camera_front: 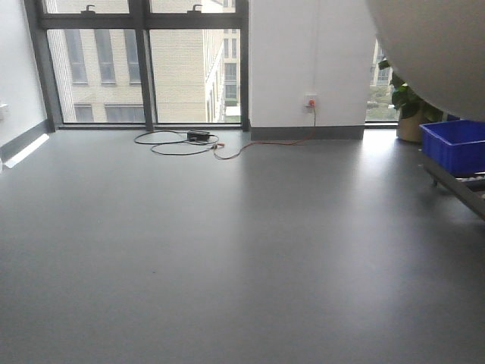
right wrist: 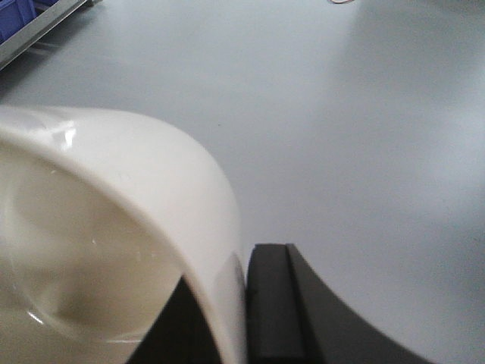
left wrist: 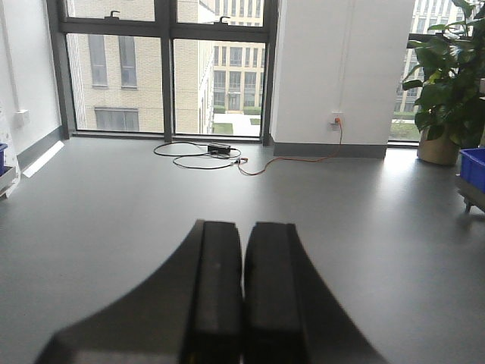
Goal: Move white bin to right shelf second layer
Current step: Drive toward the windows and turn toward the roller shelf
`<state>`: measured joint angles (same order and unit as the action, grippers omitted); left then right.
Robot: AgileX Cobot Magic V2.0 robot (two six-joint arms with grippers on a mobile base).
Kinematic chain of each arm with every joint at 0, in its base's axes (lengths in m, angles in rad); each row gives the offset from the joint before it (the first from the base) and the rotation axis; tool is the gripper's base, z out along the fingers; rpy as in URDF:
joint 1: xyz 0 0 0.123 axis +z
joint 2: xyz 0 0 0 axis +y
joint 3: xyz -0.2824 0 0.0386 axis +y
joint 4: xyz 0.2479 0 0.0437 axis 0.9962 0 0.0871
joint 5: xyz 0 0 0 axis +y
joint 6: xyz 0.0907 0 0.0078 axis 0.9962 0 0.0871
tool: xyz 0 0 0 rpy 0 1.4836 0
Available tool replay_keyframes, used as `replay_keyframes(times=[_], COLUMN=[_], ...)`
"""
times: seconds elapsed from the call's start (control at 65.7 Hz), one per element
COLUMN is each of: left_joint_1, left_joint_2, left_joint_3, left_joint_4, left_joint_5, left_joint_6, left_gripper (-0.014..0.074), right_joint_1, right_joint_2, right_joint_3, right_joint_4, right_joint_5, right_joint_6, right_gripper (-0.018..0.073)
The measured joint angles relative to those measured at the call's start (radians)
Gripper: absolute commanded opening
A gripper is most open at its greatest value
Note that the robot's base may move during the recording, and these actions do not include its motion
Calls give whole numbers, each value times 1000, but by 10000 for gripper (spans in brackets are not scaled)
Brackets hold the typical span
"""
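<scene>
Gripping now: the white bin (right wrist: 136,174) is clamped at its rim wall by the right gripper (right wrist: 227,318), held above grey floor (right wrist: 364,114).
Handling: judged light, stiff, slick; glossy rounded plastic, best pinched at the rim.
Left gripper (left wrist: 242,292): pressed together, empty.
Farther off: a blue crate (camera_front: 453,144) is seen on a steel rack (camera_front: 462,189).

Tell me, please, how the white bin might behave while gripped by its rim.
Probably slippery: the white bin has a glossy, smooth wall. Likely light, since it looks empty and thin-walled. Pinched at one rim edge by the right end effector, it may tilt or flex.
</scene>
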<state>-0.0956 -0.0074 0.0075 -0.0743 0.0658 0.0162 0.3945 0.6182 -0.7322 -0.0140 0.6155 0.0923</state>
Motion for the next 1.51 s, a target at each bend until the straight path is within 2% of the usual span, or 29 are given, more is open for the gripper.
replay_keyframes(times=[1.506], left_joint_1=[0], left_joint_2=[0], left_joint_3=[0], left_joint_4=[0], left_joint_5=[0], left_joint_6=[0], left_gripper=[85], right_joint_1=[0], right_joint_2=[0], right_joint_3=[0], right_joint_4=[0], right_joint_5=[0], right_joint_6=[0], right_gripper=[53])
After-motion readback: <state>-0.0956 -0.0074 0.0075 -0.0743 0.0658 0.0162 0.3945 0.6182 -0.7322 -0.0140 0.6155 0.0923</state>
